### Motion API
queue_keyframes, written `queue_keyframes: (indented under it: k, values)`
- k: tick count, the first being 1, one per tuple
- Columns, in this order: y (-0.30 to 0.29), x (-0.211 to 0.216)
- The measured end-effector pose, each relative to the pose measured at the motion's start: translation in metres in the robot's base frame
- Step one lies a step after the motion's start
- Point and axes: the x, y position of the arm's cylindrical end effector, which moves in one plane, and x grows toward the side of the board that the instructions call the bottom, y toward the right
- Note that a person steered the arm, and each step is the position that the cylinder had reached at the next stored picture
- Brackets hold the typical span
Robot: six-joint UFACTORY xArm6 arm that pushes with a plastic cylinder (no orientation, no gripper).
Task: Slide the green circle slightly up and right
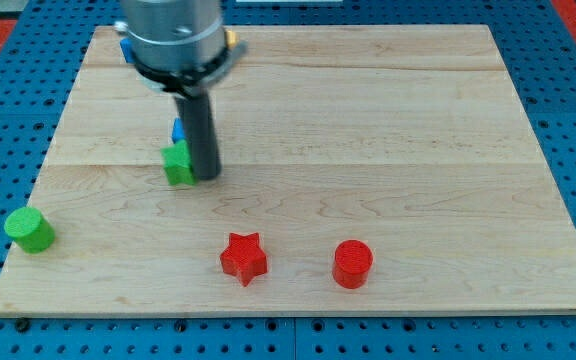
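Standing upright in the upper left of the frame, the arm's grey housing (173, 35) carries a straight dark rod (199, 130) that drops to the table (388, 130). My tip (206, 177) rests on the wood left of centre, touching or just beside the right face of a green block (178, 164) whose exact shape cannot be made out. A blue block (177, 130) sits directly above that green one, largely hidden behind the rod. There is no gripper on this arm, so no opening or holding state can be reported; the rod ends in the bare tip only.

The green circle (30, 229), a short upright cylinder with a flat round top, stands near the lower left of the frame, close to the table's left edge. It is well apart from my tip, which lies above and to the right of it. It touches no other block.

Along the lower part of the frame, a red star (244, 257) lies just left of centre and a red circle (352, 263) just right of centre, the two apart from each other. Part of another blue block (126, 48) and a sliver of yellow or orange (231, 40) show behind the housing at the upper left, mostly concealed
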Motion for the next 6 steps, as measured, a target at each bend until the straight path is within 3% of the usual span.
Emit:
queue_keyframes:
  k: [1,2,3,4,5,6]
  values:
    - [-0.031,-0.035]
    - [0.012,-0.012]
    - [-0.034,0.069]
    - [-0.136,0.148]
    - [-0.191,0.160]
    - [-0.136,0.093]
